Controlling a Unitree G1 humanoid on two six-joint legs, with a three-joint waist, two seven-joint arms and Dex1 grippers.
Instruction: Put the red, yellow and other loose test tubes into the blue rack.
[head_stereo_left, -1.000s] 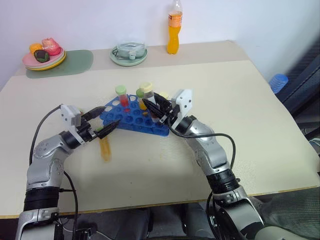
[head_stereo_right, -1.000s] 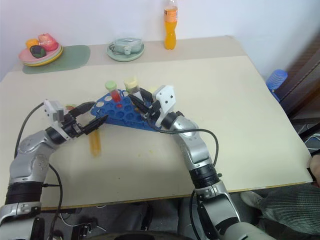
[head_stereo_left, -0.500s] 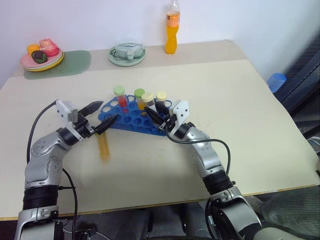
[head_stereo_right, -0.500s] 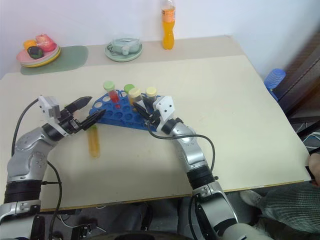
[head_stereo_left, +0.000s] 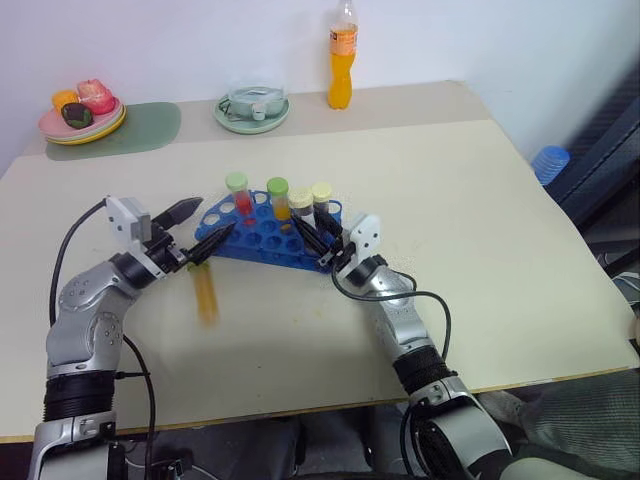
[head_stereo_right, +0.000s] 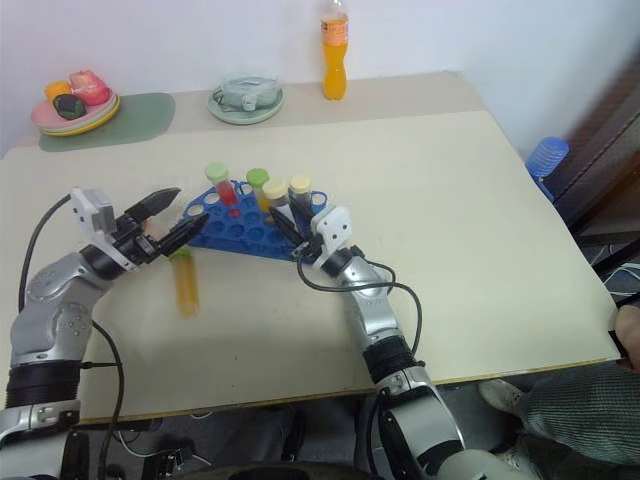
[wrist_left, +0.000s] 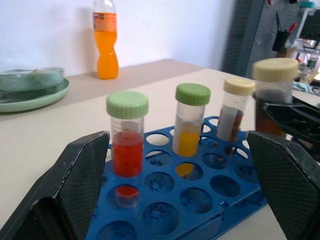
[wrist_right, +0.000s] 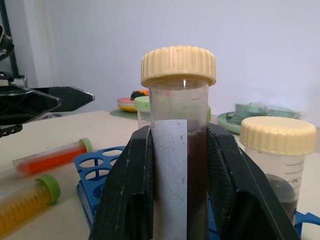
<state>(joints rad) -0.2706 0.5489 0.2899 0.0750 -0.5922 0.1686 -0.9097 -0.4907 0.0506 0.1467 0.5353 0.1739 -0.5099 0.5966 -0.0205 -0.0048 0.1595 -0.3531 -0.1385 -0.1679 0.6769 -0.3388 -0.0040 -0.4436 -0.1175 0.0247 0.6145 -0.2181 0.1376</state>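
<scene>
Standing clamped within the right gripper, dark tube.

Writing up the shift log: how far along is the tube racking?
Done: the red tube, the yellow tube and a dark tube stand in the blue rack. In hand: the right claw grips a cream-capped dark tube over the rack. Left: a red tube and a yellow tube lie beside it.

orange drink bottle, green plate, fruit plate.
</scene>
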